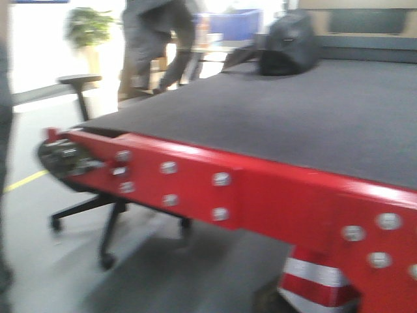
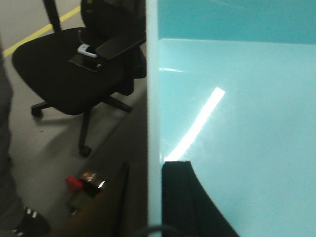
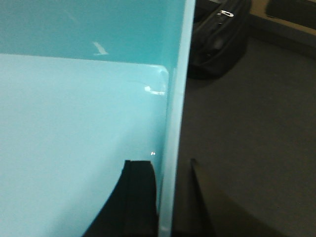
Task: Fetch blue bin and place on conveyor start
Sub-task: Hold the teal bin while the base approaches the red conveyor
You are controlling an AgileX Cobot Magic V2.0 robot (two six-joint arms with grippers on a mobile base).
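The left gripper (image 2: pixel 151 166) is clamped on the left wall of the blue bin (image 2: pixel 237 123), with one black finger (image 2: pixel 180 197) pressed against the smooth inside face and the other down the outside of the thin rim. The right gripper (image 3: pixel 166 163) pinches the bin's right wall the same way, one dark finger inside and one outside. The pale turquoise tub is thus held between the two arms and fills most of both wrist views; a streak of light glares across its inner surface. Just right of the bin's right wall lies the dark grey belt (image 3: pixel 247 128) of the conveyor start; whether the bin touches the belt cannot be told. At the belt's far end sits a black bag (image 1: pixel 287 45). The glossy red frame (image 1: pixel 260 189) with silver bolt heads runs along the belt's near edge. To the left of the bin, down on the grey floor, stands a black office chair (image 2: pixel 64 74) with a phone-like object (image 2: pixel 89 55) on its seat, and a yellow floor line (image 2: pixel 44 30) runs past it. Far off, a person (image 1: pixel 156 39) stands by a potted plant (image 1: pixel 88 26) and a dark blue crate (image 1: pixel 234 23).
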